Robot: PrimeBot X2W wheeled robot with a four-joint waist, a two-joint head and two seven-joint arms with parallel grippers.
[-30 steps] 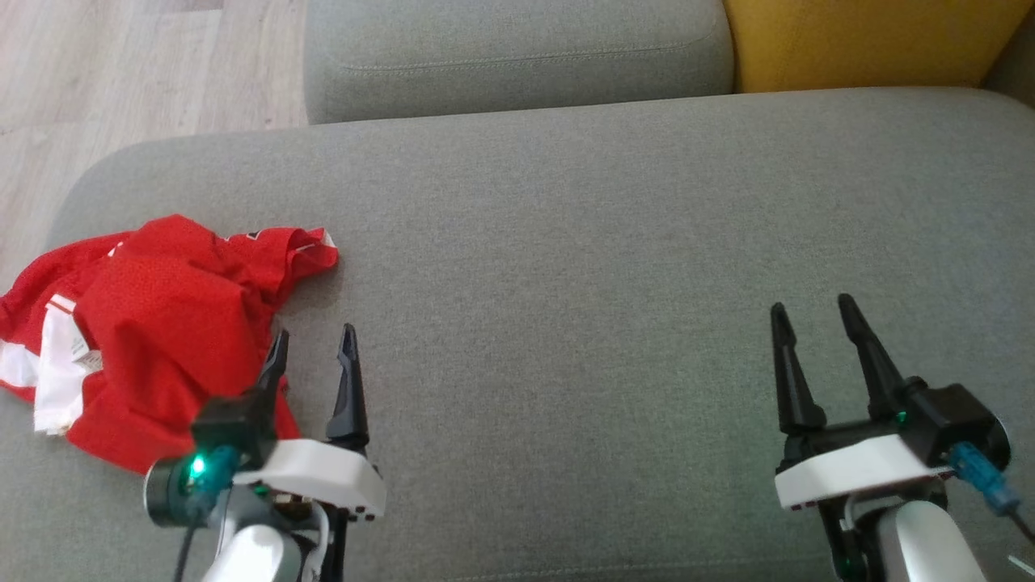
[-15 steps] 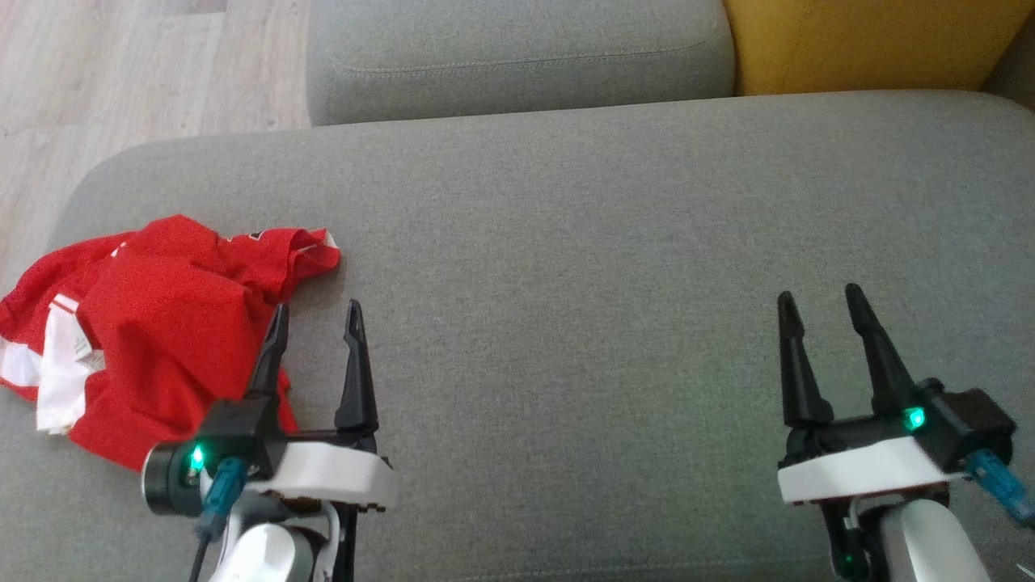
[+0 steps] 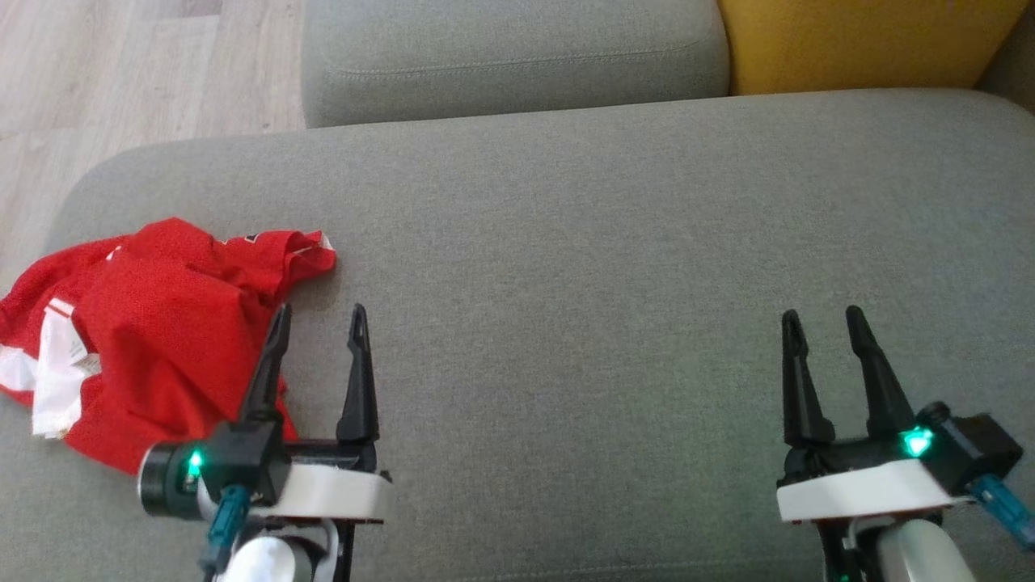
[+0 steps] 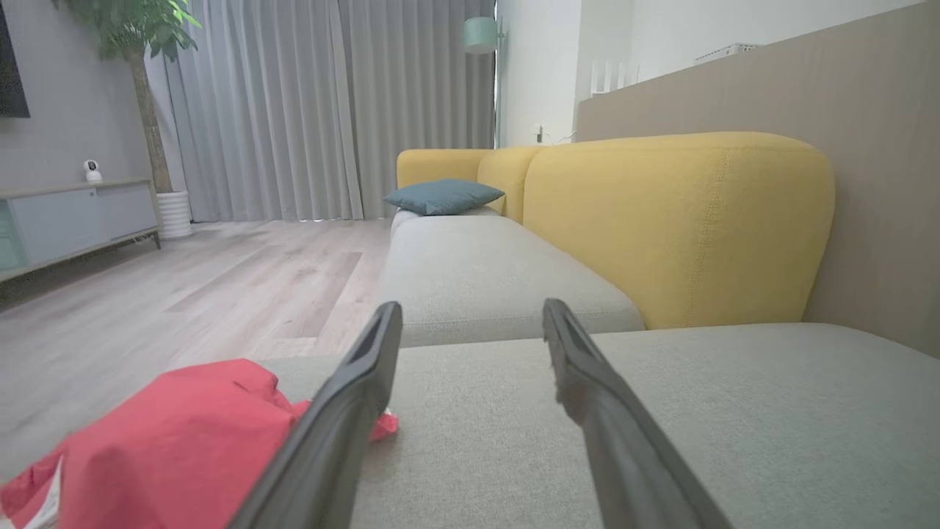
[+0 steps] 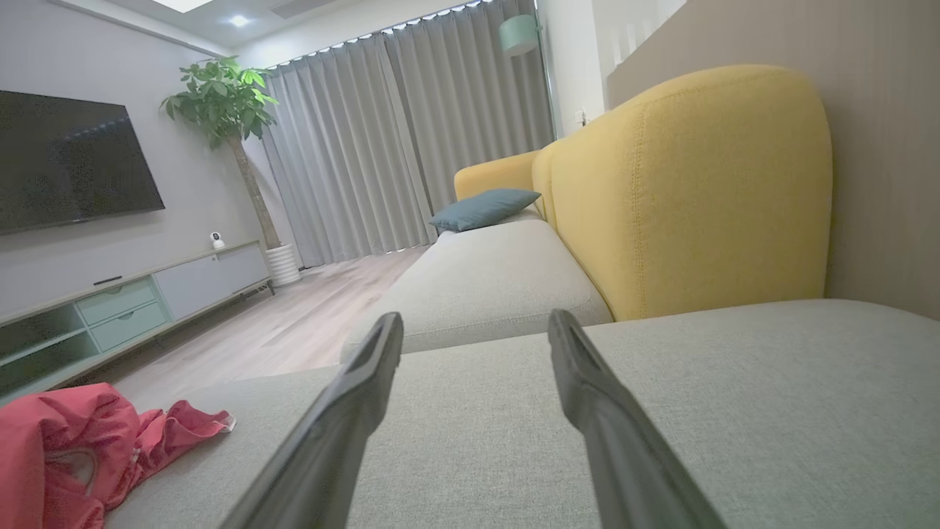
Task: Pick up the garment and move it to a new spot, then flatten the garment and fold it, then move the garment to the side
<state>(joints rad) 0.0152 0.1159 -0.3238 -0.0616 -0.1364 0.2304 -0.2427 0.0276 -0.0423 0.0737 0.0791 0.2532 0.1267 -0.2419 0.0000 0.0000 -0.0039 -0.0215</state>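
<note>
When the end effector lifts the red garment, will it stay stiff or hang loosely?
Probably floppy: the red garment lies crumpled in soft folds on the grey sofa. Likely light, as the fabric looks thin. It may unfold and dangle.

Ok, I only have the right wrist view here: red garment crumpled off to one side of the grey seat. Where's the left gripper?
Observer: In the head view the left gripper is right beside the garment, at its right edge.
Operator: Open or shut?
Observer: Open, holding nothing; the left wrist view shows bare sofa seat in the gap.
Operator: Is the garment all red?
Observer: No, white patches show on its left part.
</note>
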